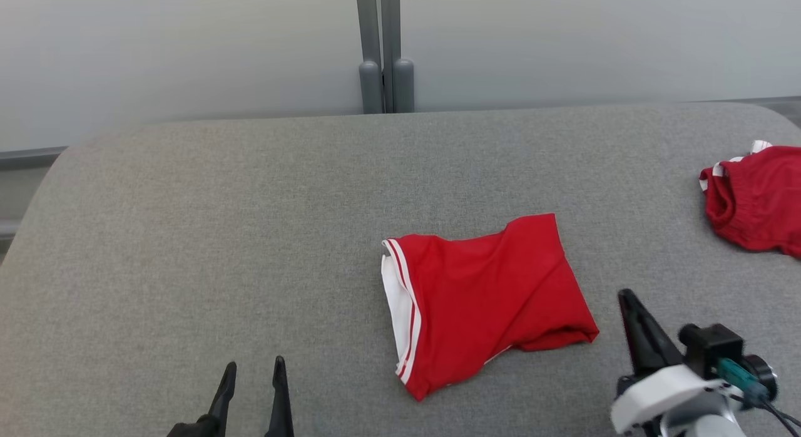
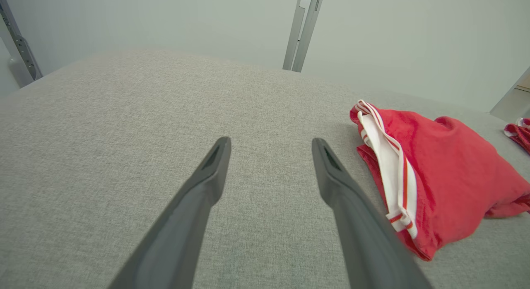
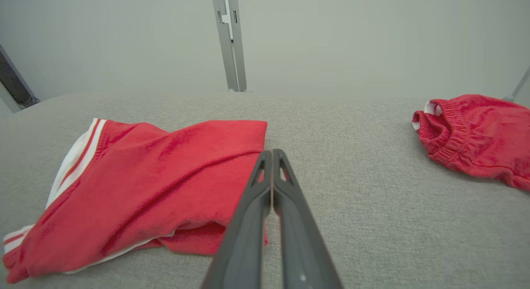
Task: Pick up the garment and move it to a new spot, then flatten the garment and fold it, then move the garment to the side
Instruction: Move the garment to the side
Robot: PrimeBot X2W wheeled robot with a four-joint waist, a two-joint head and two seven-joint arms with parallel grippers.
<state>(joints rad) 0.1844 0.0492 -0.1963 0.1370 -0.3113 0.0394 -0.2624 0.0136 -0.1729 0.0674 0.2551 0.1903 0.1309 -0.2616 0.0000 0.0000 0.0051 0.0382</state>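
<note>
So the red garment (image 1: 488, 299) was lying folded into a rough rectangle on the grey fabric bench (image 1: 188, 236), a bit right of the middle in the head view, with its white band and thin red stripes along the edge facing the robot's left and a loose fold of cloth poking out at the near right corner. The left gripper (image 1: 255, 363) sat low at the near left, well apart from the garment, jaws spread wide with just bare bench between them. The right gripper (image 3: 272, 153) was just beside the garment's right edge, jaws pressed together and holding nothing; couldn't tell if the tips were actually touching the cloth. A 2nd red garment (image 1: 757, 199), bunched up with an elastic waistband showing, lay way off at the bench's right end. A grey post (image 1: 385, 49) stood behind the far edge against a pale wall (image 1: 156, 49)
</note>
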